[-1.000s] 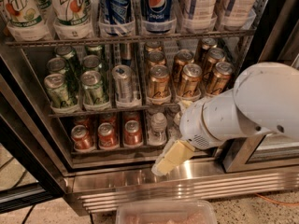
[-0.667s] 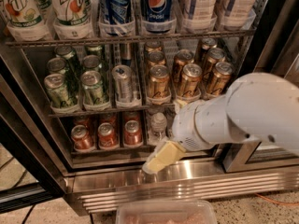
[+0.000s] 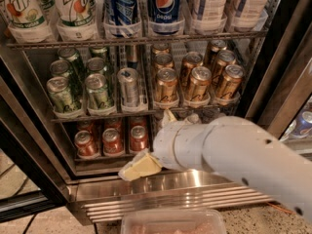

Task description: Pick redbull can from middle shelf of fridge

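I am holding my gripper [image 3: 153, 143] low by the red cans [image 3: 112, 140], jaws apart, since the slim silver can [image 3: 128, 86] is standing higher on the middle shelf [image 3: 97, 115], between green cans [image 3: 78, 89] and gold cans [image 3: 195, 82].

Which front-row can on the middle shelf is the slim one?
The redbull can, silver-blue, between stouter green cans and gold cans. The gripper hangs below it near the red cans.
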Robot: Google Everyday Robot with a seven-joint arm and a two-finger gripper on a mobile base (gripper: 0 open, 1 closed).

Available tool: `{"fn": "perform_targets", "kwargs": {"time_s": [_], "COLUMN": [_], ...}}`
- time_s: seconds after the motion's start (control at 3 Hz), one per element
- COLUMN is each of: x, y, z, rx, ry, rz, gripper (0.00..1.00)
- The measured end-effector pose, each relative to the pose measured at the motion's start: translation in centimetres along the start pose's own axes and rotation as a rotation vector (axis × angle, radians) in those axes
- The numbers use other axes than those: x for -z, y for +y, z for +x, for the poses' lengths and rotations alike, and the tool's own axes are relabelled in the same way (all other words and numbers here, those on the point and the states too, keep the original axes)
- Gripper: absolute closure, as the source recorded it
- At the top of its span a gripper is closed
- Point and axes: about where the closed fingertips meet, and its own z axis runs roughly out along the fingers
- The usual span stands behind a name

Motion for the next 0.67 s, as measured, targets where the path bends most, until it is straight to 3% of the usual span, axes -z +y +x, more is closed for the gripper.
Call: {"fn": "perform_targets", "kwargs": {"time_s": [0.67], "x": [-1.11], "y": [-0.12], "z": [-0.67], "rx": [-0.185], "ry": [-0.077], "rz": [0.171], "gripper": [0.00]}}
